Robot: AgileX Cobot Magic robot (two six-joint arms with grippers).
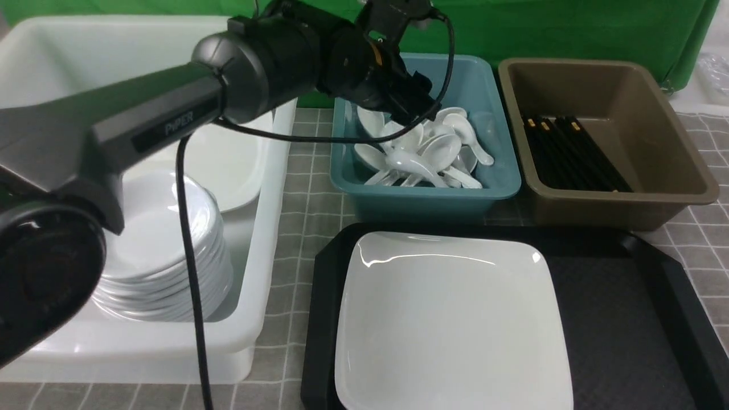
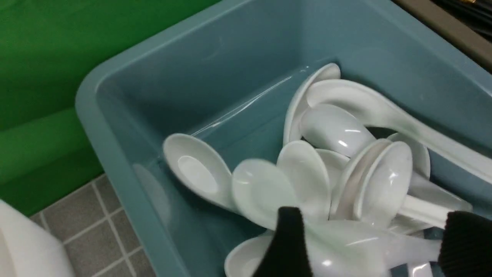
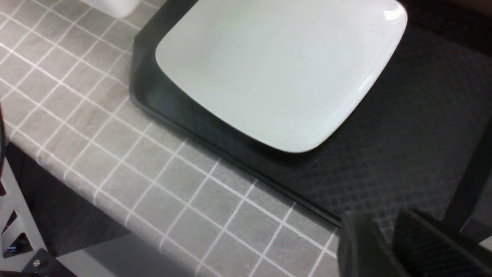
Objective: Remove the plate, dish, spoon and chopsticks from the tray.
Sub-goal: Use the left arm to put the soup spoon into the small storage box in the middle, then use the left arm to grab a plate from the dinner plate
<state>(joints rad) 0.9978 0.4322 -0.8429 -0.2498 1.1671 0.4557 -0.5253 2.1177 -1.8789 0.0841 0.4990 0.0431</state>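
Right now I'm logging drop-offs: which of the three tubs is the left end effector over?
The teal tub, the middle one, holding white spoons; the left end effector hangs over them.

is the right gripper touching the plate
Apart. The right wrist view shows bare tray floor between the right gripper and the plate.

Robot test bench, staged as a dish-clearing station. Green backdrop (image 1: 569, 28) behind; table under a grey checked cover (image 1: 307, 188), bare metal frame (image 3: 17, 215) below its edge. Furnished with a robot arm (image 1: 142, 119), a black tray (image 1: 621, 319), and a white tub (image 1: 273, 228), teal tub (image 1: 421, 202) and brown tub (image 1: 655, 136) holding sorted tableware.
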